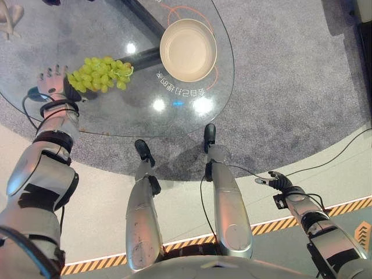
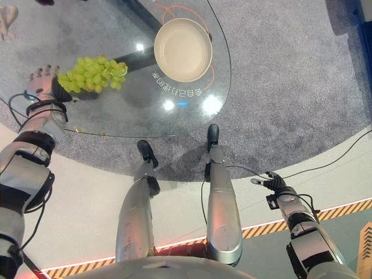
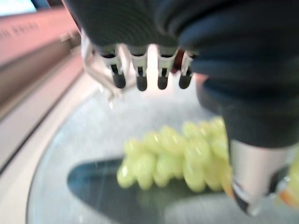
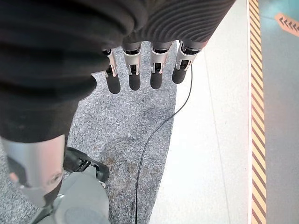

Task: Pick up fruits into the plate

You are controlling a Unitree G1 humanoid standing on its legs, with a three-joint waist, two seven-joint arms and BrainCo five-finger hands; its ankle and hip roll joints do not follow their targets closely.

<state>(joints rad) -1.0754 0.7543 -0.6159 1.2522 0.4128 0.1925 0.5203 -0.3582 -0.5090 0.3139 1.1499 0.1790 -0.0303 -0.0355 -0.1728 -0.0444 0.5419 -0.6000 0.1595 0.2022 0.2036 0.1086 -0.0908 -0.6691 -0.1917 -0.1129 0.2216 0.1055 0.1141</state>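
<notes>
A bunch of green grapes (image 1: 100, 74) lies on the left part of the round glass table (image 1: 116, 113). My left hand (image 1: 52, 80) is held above the glass right beside the bunch's left end, open. In the left wrist view the grapes (image 3: 177, 156) sit below the straight fingers (image 3: 140, 77), with the thumb (image 3: 254, 179) beside them and nothing gripped. The empty beige plate (image 1: 188, 49) stands further right, at the table's far side. My right hand (image 1: 273, 181) hangs open low at my right side over the floor, far from the table.
The table's dark base (image 1: 139, 20) shows through the glass between the grapes and the plate. The glass edge (image 1: 229, 87) curves close past the plate. Grey carpet (image 1: 290, 75) surrounds the table, and a yellow-black striped line (image 1: 349, 204) crosses the floor.
</notes>
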